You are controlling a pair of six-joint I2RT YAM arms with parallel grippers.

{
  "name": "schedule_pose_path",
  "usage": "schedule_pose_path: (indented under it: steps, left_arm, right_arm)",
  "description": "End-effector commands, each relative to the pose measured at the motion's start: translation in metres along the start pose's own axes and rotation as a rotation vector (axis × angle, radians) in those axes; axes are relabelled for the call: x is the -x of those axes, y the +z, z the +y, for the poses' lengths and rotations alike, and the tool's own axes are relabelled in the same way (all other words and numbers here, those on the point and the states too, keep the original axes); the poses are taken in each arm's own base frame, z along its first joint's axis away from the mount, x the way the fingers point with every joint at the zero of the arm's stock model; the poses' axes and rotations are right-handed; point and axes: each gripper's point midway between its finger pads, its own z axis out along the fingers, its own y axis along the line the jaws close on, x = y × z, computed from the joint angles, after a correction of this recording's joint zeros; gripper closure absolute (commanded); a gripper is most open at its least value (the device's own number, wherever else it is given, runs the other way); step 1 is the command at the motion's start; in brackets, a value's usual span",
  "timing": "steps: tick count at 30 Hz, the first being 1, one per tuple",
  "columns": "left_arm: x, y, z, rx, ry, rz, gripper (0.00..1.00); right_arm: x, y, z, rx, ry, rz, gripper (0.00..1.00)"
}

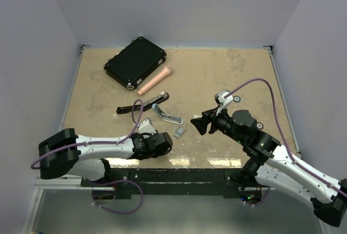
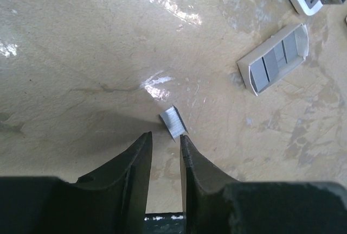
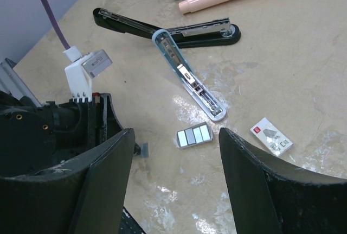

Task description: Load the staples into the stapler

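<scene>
Staples on glossy beige tabletop w/ glare, pale walls around

Black case, pink tube, black stapler, pale stapler, tan table

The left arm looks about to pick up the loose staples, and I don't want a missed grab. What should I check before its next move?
1. Staples lie flat on the table, nothing on top: ok.
2. Staples between the left end effector fingers: not ok; they sit just beyond the fingertips, toward one side.
3. Left end effector empty, a narrow gap showing: ok.
4. Right end effector open, empty, away from the staples: ok.
5. Pale stapler and black stapler both swung open: ok.
6. Loading channel free of old staples: cannot tell.
</scene>
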Motion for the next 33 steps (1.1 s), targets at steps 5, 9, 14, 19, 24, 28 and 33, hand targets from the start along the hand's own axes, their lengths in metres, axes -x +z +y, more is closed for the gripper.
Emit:
schedule_pose_path:
  steps: [5, 9, 14, 19, 24, 28, 33]
  left_arm:
    - [0.009, 0.007, -0.009, 0.008, -0.052, -0.081, 0.72]
    - [0.008, 0.009, -0.009, 0.006, -0.05, -0.078, 0.73]
    - [0.005, 0.011, -0.007, 0.017, -0.047, -0.069, 0.77]
    - [0.001, 0.014, -0.001, 0.043, -0.036, -0.057, 0.84]
    - [-0.002, 0.014, 0.003, 0.056, -0.037, -0.05, 0.91]
    - [-0.003, 0.014, 0.009, 0.052, -0.058, -0.041, 0.99]
    - [-0.003, 0.015, 0.015, 0.011, -0.085, -0.033, 1.0]
  right_arm:
    - [-0.001, -0.002, 0.004, 0.032, -0.029, 0.006, 0.32]
    - [-0.002, -0.002, 0.004, 0.034, -0.04, 0.01, 0.32]
    - [-0.003, -0.001, 0.003, 0.031, -0.052, 0.015, 0.31]
    - [-0.002, -0.001, 0.003, 0.034, -0.054, 0.01, 0.31]
    - [-0.002, -0.002, 0.005, 0.045, -0.056, 0.005, 0.31]
    - [-0.002, -0.002, 0.005, 0.051, -0.061, 0.002, 0.31]
    - [-0.007, -0.001, 0.016, 0.118, -0.075, 0.019, 0.31]
